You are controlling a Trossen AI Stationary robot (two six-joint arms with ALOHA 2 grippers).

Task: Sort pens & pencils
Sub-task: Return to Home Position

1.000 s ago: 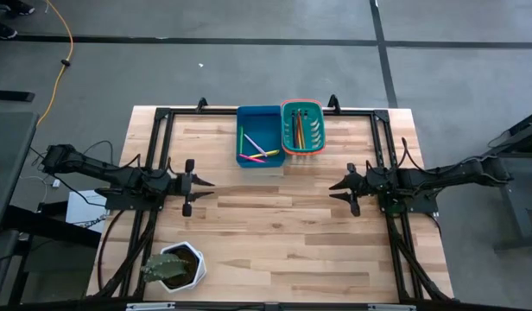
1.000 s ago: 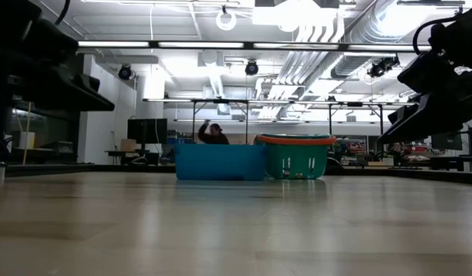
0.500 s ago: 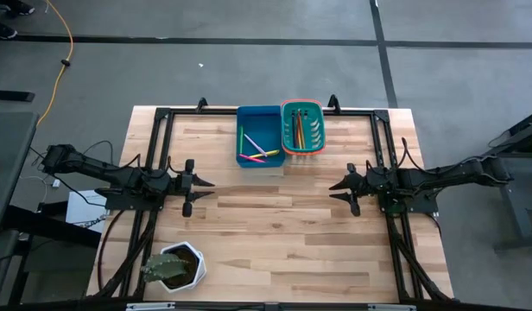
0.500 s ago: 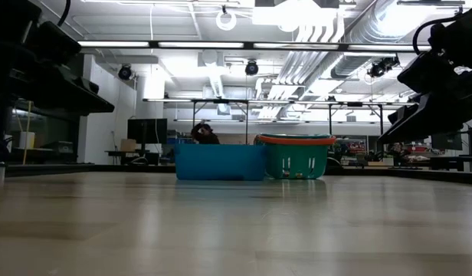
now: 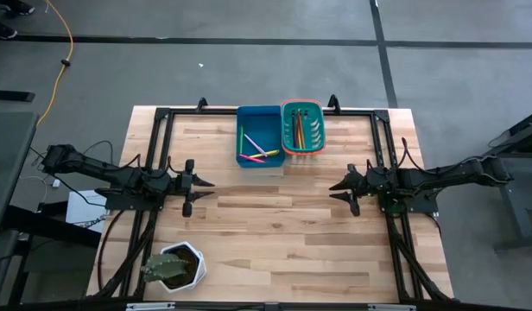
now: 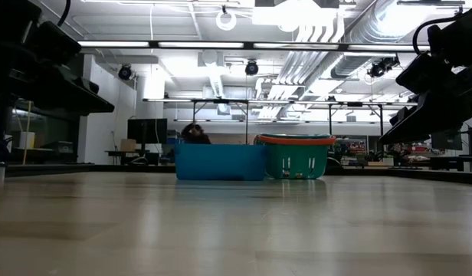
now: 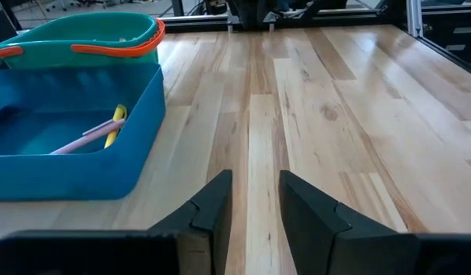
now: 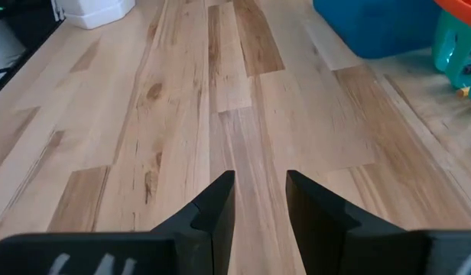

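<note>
Only a person (image 6: 194, 134) beyond the bins has shifted; both arms sit parked at the desk's (image 5: 275, 233) sides. The left end effector (image 7: 254, 177) and right end effector (image 8: 260, 179) gape empty. Pens (image 5: 256, 156) lie in the blue bin (image 5: 259, 110) and pencils (image 5: 298, 130) in the green bin (image 5: 302, 103) (sorting looks finished). Homing seems nearly done.

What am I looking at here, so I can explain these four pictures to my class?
A robot: two dark arms at a wooden table. One picture looks down from above, one sits at table height, one rides on each wrist. The left arm and right arm wait at the sides, jaws slightly apart, holding nothing. A blue bin and a green bin stand side by side, with pens in the blue one and pencils in the green one. A potted plant stands on the left arm's side.
</note>
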